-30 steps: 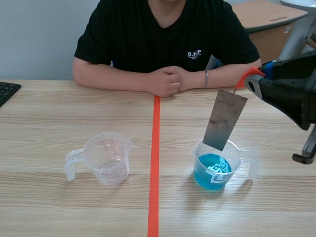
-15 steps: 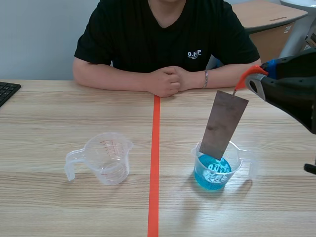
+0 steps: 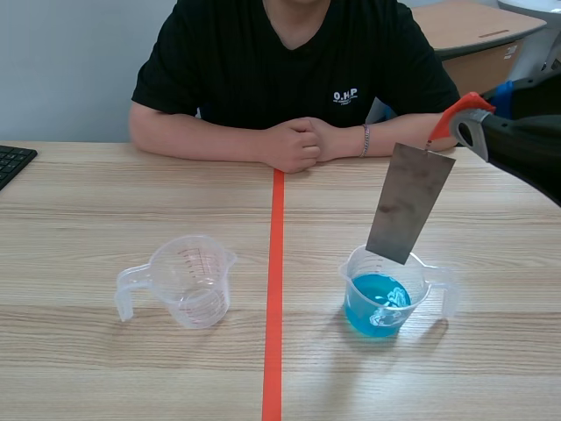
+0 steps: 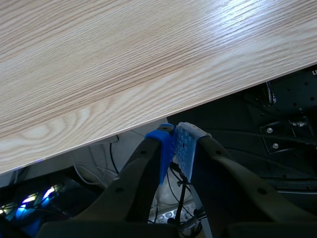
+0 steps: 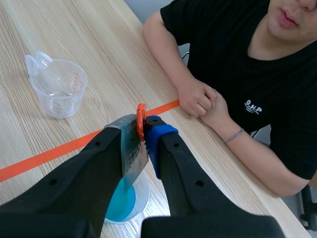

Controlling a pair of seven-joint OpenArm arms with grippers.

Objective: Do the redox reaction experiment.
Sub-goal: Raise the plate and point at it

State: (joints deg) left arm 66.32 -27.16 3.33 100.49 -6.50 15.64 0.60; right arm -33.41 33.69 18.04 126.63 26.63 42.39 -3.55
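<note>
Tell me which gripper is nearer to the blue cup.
Right. The right gripper hangs above the blue cup, holding the plate over it. The left gripper is shut off the edge of the table, with no cup in its view.

Black arms point(image 3: 526, 156), thick black claw fingers point(image 5: 96, 171), blue dotted pads point(image 4: 185, 148)

Pale wall point(image 3: 70, 61), wood table point(image 3: 88, 368), desk behind point(image 3: 465, 22)
</note>
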